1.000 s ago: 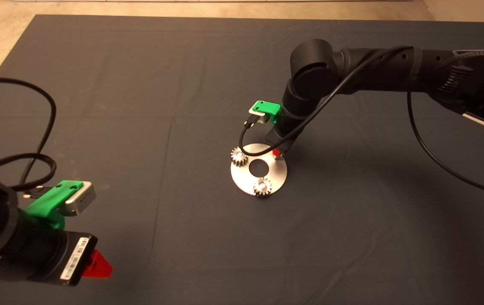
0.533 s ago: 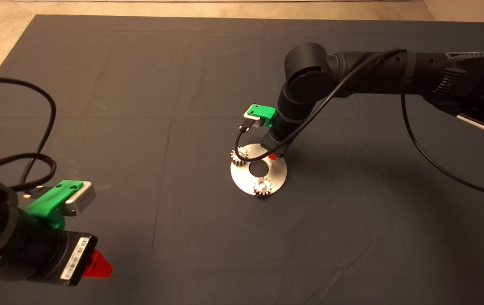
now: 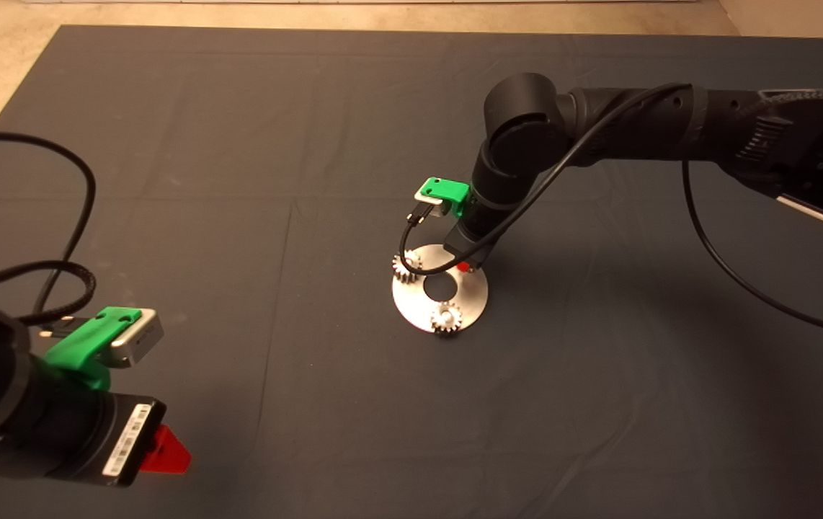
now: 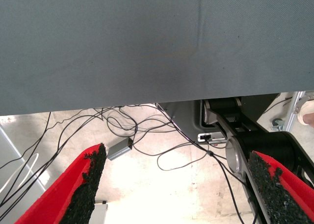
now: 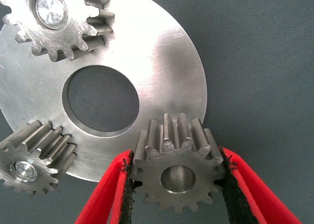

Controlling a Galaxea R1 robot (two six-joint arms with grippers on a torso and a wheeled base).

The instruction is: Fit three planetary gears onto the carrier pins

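The right claw holds one gear between its black pads, over the edge of the silver disc. Two other gears sit on pins of the disc. The left claw is wide apart, waiting at the lower left of the desk.

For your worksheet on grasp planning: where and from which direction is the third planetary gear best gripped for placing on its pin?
Grip the third gear across its toothed rim, from above, bore vertical, as the right gripper does now: its pads press opposite teeth, leaving the centre bore clear for the pin on the silver disc.
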